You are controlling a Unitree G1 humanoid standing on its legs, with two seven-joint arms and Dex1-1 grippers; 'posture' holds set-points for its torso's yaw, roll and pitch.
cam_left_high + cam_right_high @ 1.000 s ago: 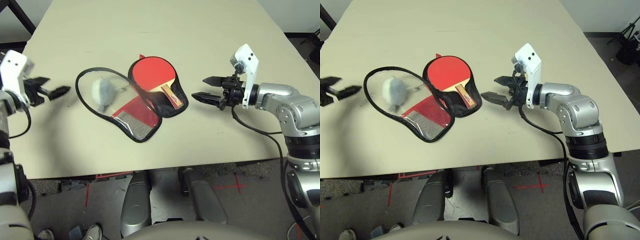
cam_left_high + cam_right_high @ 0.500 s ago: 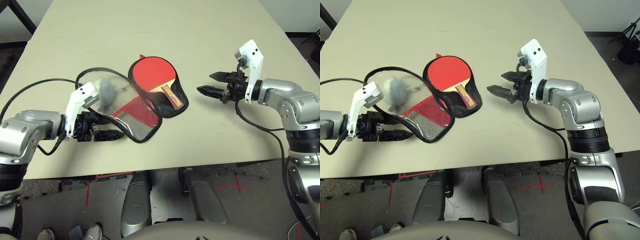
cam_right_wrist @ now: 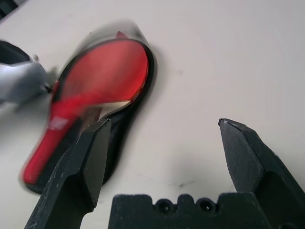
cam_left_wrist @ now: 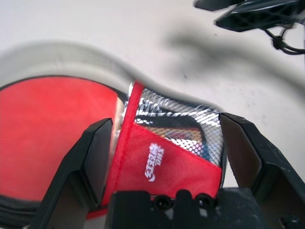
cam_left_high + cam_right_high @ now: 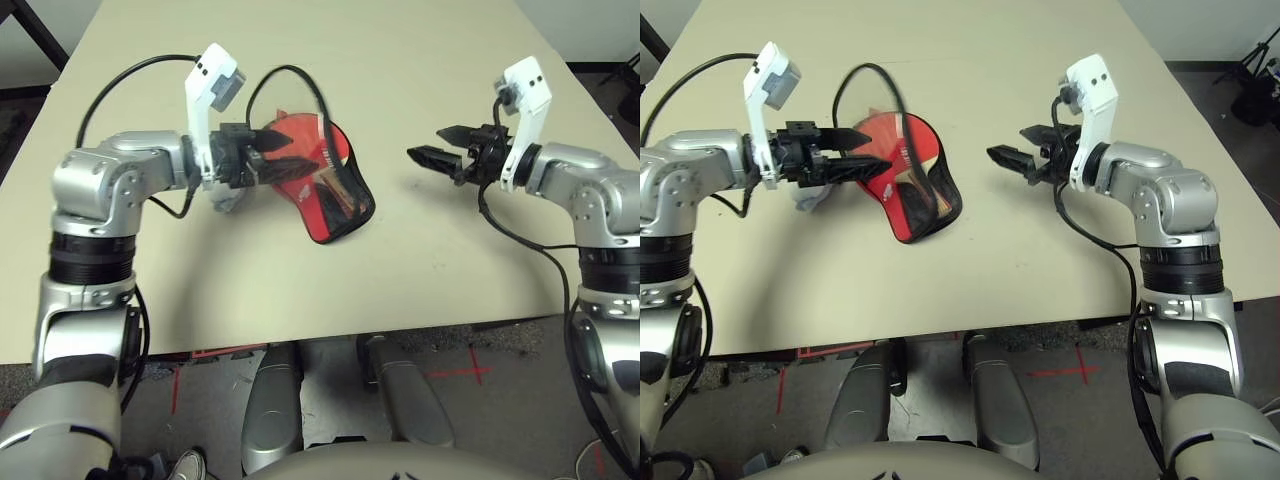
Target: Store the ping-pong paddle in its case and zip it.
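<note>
Your beige desk [image 5: 420,270] has bare room on every side of the work. Your left pincer [image 5: 872,165] sits over the flat red paddle-shaped fabric case [image 5: 335,205], fingers spread wide around its raised flap without pinching it. Beneath the flap lies the red-faced, wooden-handled ping-pong paddle [image 3: 112,71], mid-desk, well clear of all edges. Your right pincer [image 5: 425,145] hovers wide and empty, well apart on open desk.

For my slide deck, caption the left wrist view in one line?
Open left hand straddling the case flap above the ping-pong paddle.
</note>
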